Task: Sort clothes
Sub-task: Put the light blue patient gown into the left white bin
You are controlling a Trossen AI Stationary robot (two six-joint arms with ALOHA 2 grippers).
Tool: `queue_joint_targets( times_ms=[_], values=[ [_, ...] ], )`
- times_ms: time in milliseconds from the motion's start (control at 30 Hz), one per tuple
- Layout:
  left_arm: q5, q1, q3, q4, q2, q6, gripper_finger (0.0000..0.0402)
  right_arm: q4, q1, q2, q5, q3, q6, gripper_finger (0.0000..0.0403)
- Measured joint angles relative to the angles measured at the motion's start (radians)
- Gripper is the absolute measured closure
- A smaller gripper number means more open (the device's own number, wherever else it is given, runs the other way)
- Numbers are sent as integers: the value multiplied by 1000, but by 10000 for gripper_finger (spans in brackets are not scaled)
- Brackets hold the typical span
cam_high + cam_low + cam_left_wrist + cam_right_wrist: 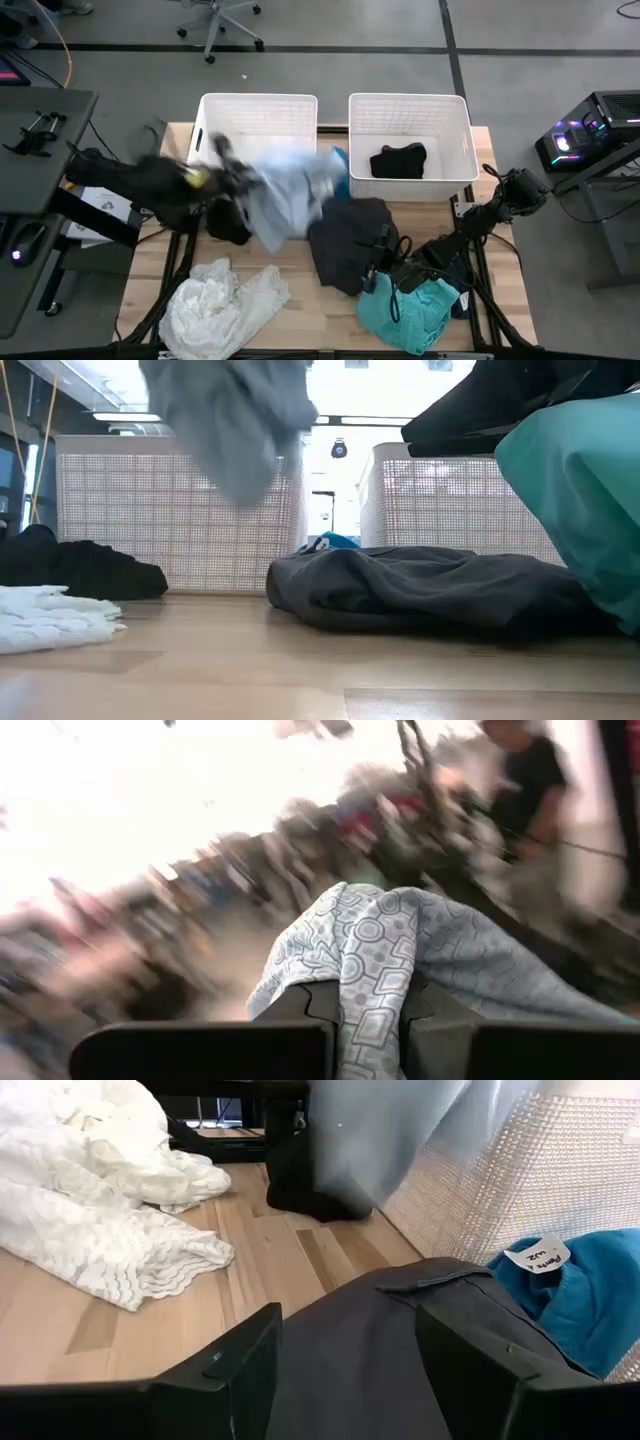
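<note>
Pale grey-blue garment (285,195) hangs clenched in my left tool (370,1020) above the tabletop (300,300) just before the left basket (258,118), so I'd carry it fully over the rim before letting go, while my right tool (345,1370) waits spread over the dark grey garment (350,240).

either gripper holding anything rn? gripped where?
Left gripper is shut on a bunched fold of the pale grey-blue garment, which hangs above the table. Right gripper is open, holding nothing.
</note>
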Motion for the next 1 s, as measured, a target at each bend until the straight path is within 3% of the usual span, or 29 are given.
queue_joint_targets(
  times_ms=[167,267,400,600,700,833,1000],
  values=[
    [20,83,252,-49,10,327,392,0,-6,0,2,0,1,188],
    [25,182,378,-145,22,360,392,0,-8,0,5,0,3,188],
    [63,375,434,-254,38,278,392,3,-8,0,5,0,2,188],
    [333,714,433,-498,137,28,392,7,-20,0,4,0,0,188],
    [403,845,431,-647,240,-73,389,6,-26,0,3,0,2,188],
    [430,948,431,-867,386,-153,375,4,-26,0,-1,0,3,188],
    [470,993,431,-1151,558,-174,376,-1,-26,0,-3,0,12,188]
  ],
)
